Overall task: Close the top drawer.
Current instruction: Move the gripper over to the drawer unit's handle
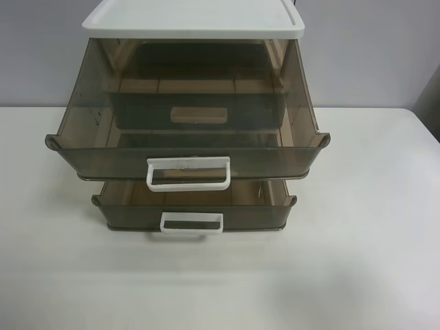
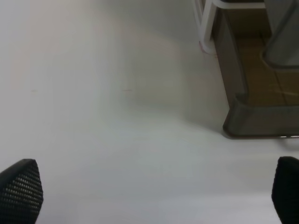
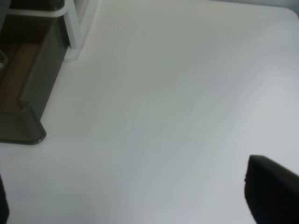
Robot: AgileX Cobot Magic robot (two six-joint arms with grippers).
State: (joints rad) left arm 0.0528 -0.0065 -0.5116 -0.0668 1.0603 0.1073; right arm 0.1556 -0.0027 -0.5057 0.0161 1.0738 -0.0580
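The top drawer (image 1: 103, 148) is smoky brown translucent plastic and stands pulled far out of the cabinet in the exterior high view. Its white loop handle (image 1: 188, 163) has faint grey scuffs. No arm or gripper shows in that view. In the right wrist view my right gripper (image 3: 135, 205) is open and empty over the bare table, with a dark fingertip (image 3: 273, 191) at the edge. In the left wrist view my left gripper (image 2: 154, 196) is open and empty, its fingertips (image 2: 21, 191) wide apart. Both are well clear of the drawers.
The cabinet has a white lid (image 1: 192, 20). A lower brown drawer (image 1: 124, 214) with a clean white handle (image 1: 192, 223) is also partly out; its corners show in the right wrist view (image 3: 28, 126) and the left wrist view (image 2: 243, 116). The white table (image 1: 371, 240) spreads around the cabinet.
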